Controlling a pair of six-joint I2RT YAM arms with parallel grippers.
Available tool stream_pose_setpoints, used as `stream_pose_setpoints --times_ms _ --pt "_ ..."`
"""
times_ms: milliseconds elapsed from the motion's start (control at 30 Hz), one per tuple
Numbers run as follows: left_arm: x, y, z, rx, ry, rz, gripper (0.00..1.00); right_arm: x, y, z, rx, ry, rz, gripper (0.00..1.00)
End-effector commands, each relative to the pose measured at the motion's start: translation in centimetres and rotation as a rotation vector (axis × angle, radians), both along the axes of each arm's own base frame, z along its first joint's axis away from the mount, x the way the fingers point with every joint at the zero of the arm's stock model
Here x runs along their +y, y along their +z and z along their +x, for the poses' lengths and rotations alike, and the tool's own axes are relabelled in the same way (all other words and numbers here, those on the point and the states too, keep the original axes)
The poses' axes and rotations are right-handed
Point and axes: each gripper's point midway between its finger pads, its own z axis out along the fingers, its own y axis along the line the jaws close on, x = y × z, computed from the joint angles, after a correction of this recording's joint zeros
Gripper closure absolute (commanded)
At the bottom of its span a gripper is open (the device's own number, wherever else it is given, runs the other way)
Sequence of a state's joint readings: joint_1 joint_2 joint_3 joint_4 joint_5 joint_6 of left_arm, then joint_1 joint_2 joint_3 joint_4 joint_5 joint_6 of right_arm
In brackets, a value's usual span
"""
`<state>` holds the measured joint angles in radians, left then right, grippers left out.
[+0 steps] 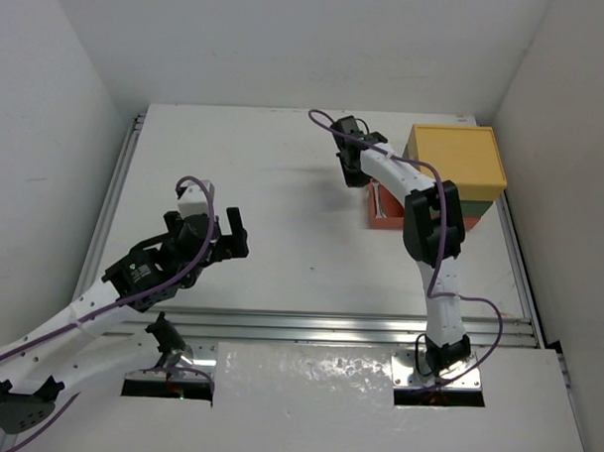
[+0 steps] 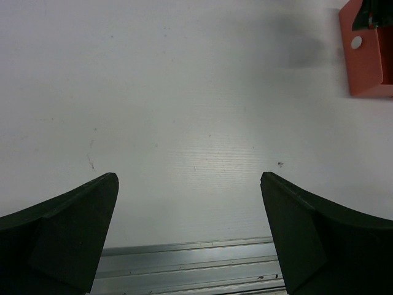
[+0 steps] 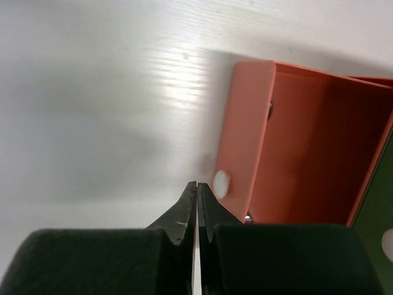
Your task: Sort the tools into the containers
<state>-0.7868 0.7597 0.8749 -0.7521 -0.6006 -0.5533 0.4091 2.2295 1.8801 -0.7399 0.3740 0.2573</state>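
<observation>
- Tabletop [image 1: 284, 186] is lying plain and white beneath both pairs of jaws.
- Boxes are standing stacked just to the right of the right jaws: yellow box [image 1: 455, 157] on top, green box [image 3: 377, 246] under it, and red tray [image 3: 245, 141] sticking out at the bottom, its open side wall just beside the jaw tips.
- Left gripper [image 2: 189, 178] is hovering with jaws spread wide, nothing between them. The red tray is sitting well ahead and to their right.
- Right gripper [image 3: 196, 184] is pointing down with jaws pressed together, apparently on nothing.
- A wrench is showing near the right jaws, lying inside the tray.
- Sorting is probably nearing its end. The next move likely calls for nudging the tray inward with the closed right jaws.
</observation>
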Motion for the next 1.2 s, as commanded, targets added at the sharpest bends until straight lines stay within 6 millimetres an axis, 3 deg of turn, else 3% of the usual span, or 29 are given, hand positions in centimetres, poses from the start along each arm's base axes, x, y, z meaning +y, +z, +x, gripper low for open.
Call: stream_pose_setpoints --times_ms 0,167,300,567,767,1167 --pt "-0.4 0.6 0.3 -0.026 -0.009 -0.013 0.00 -3.2 1.5 1.1 -0.043 -0.062 -0.149 1.00" --pt "-0.3 0.7 0.3 -0.032 -0.009 -0.019 0.00 -5.8 2.2 0.8 -0.047 -0.094 -0.218 1.00" --pt "-0.3 0.7 0.3 -0.032 -0.011 -0.019 0.00 -7.9 1.3 0.3 -0.010 -0.117 -0.248 1.00" --pt "-0.6 0.5 0.3 -0.024 -0.020 -0.011 0.00 -10.2 -0.1 -0.5 0.040 -0.124 -0.282 1.00" --pt "-0.6 0.4 0.4 -0.020 -0.022 -0.007 0.00 -11.4 0.8 -0.2 0.019 -0.133 -0.318 1.00" --pt "-0.5 0.7 0.2 -0.033 -0.025 -0.021 0.00 -12.5 -0.1 0.0 0.029 -0.139 -0.390 1.00"
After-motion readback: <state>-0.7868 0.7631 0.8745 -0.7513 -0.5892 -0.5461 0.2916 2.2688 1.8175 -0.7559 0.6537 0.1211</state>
